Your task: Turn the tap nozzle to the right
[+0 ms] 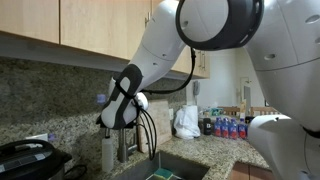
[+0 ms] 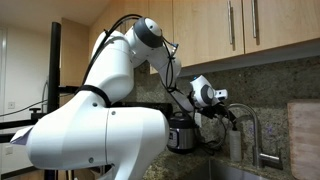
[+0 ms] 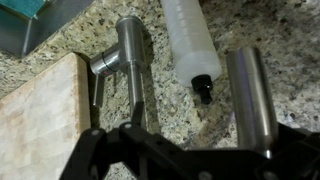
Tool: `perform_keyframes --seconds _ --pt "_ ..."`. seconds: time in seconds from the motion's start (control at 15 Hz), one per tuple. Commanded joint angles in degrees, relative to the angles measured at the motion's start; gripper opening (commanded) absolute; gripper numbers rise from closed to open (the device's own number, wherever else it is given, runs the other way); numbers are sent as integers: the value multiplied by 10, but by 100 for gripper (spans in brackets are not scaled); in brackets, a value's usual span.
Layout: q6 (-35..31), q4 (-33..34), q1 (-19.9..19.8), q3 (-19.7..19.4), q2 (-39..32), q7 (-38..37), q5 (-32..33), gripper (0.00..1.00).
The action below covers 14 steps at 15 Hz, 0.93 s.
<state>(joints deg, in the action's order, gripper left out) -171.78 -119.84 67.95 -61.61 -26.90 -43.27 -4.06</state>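
Gripper (image 2: 234,116) jaws spread — near tap nozzle (image 2: 265,135), granite counter (image 3: 75,35)

Dim warm indoor light; low-res, soft; wrist view sharpest.

No readable words, no labels or brands, no numbers — nothing legible but a white 'B' on a black canister.

Pale wooden cabinets (image 2: 260,30) hang above a speckled granite backsplash (image 1: 50,95) and a matching countertop (image 1: 225,150).
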Motion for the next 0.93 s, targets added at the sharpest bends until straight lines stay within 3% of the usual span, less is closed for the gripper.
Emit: perform_keyframes --seconds 0.0,0.27,0.67,0.87 --pt "-30 -46 8 -25 15 -21 -9 100" --pt "-49 -80 44 -63 25 -19 -23 100" --pt "-53 -137 145 -182 50 9 -40 100" --pt "-43 -156 171 -223 74 38 -51 100"
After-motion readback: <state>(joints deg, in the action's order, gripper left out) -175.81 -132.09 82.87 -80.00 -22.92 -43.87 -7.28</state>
